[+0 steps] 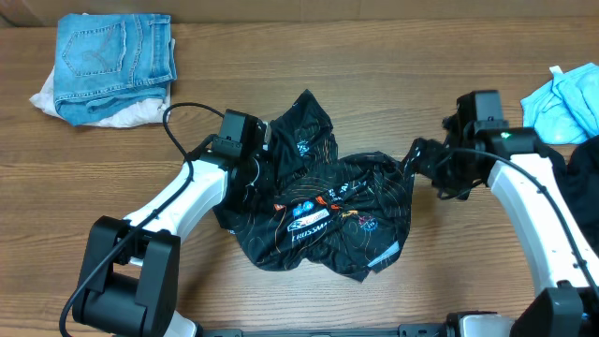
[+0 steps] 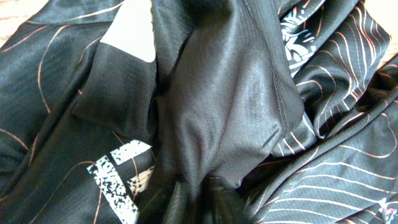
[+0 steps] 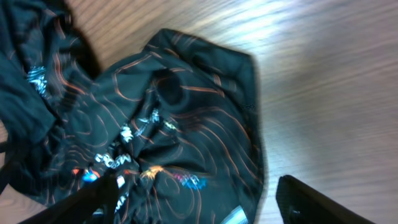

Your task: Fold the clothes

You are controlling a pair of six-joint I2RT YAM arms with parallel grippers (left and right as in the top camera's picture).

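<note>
Wood-grain surface [image 1: 393,56] under both arms. Left tool [image 1: 265,150] pinched shut on a fold of the black jersey [image 1: 328,211]; right tool [image 1: 423,161] spread apart beside its right edge, holding nothing. Crumpled heap at frame centre, no fold made. Jeans [image 1: 112,51] folded upper left. Judged barely begun: flattening and every fold left.

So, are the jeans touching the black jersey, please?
No, the jeans lie apart from the black jersey, with bare table between them.
</note>
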